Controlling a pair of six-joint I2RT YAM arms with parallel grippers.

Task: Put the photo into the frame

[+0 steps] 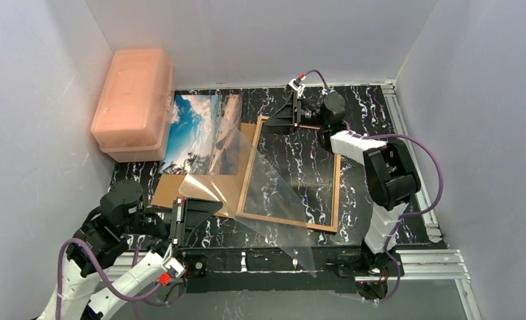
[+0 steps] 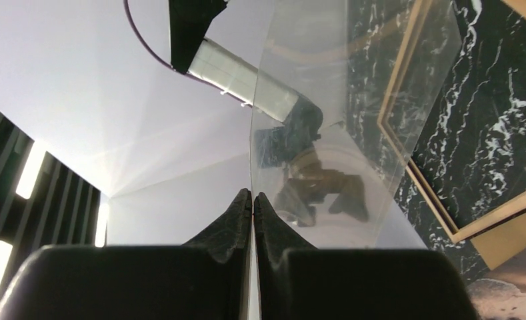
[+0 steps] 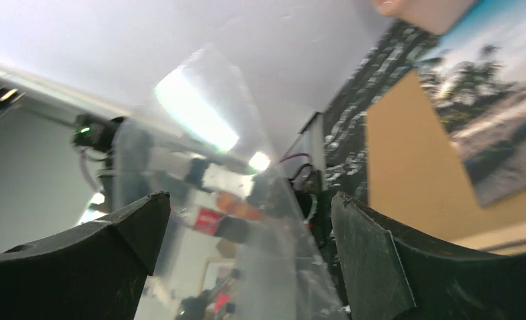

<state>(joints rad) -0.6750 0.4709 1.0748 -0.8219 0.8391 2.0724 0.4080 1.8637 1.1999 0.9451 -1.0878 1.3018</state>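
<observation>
The frame [image 1: 333,193] lies face down mid-table, wood-brown rear edges up, with the marble table showing through it. Its clear glazing pane [image 1: 273,200] is out of it, lifted and tilted above the frame's left side. My left gripper [image 1: 213,208] is shut on the pane's near-left edge; the left wrist view shows the fingertips [image 2: 245,203] pinching the pane [image 2: 327,133]. The photo [image 1: 200,133], a beach print, lies at the back left on the brown backing board [image 1: 173,190]. My right gripper [image 1: 280,110] is open and empty over the frame's far left corner, with the pane [image 3: 200,133] ahead of it.
A pink lidded box [image 1: 133,103] stands at the back left against the wall, touching the photo's edge. White walls close in three sides. The right wrist view shows the photo [image 3: 493,120] and backing board [image 3: 407,173] to its right.
</observation>
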